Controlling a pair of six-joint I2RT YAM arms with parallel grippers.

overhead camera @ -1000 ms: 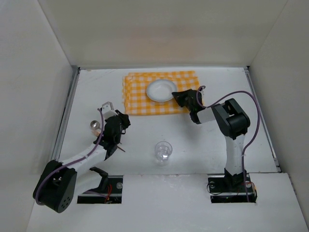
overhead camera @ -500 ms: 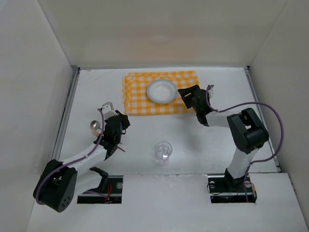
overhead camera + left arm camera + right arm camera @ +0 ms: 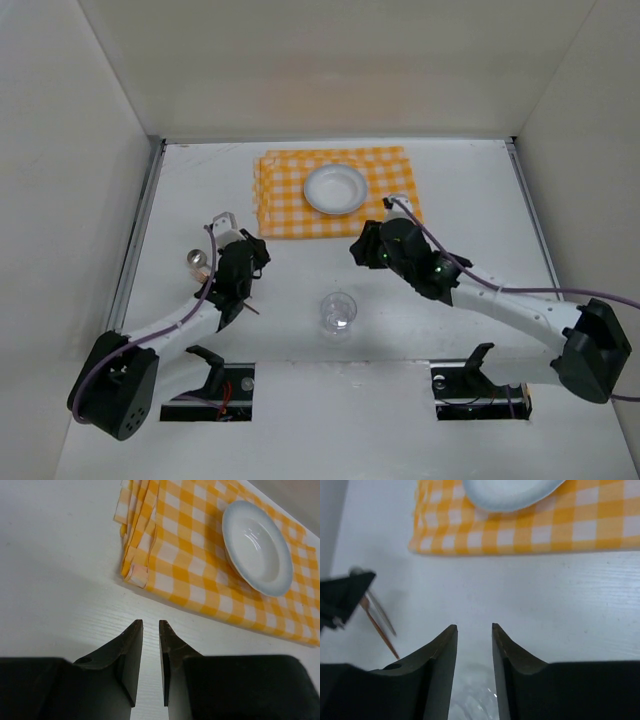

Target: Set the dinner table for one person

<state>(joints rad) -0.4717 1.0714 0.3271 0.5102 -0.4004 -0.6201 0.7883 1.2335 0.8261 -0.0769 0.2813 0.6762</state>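
Note:
The matte-white dinner table [image 3: 480, 190] bears an orange-and-white checked cloth [image 3: 285, 205] at the back, with a white plate [image 3: 335, 188] on it. A clear glass [image 3: 338, 312] stands near the front middle. My right gripper [image 3: 357, 250] is open and empty, just behind and right of the glass. In the right wrist view [image 3: 474, 626] the glass [image 3: 475, 702] shows blurred low between the fingers. My left gripper [image 3: 257, 250] is empty, just off the cloth's front left corner. In the left wrist view [image 3: 151, 622] its jaws stand a narrow gap apart.
A spoon [image 3: 196, 262] lies left of my left arm. Thin copper-coloured utensil handles [image 3: 382, 632] lie beneath that arm. The plate [image 3: 257, 547] and cloth [image 3: 185, 555] lie ahead of the left gripper. White walls enclose the table on three sides.
My right arm has swung from beside the plate up and toward the front, stretching across the table toward the glass. The plate stays on the cloth. The left arm has not moved.

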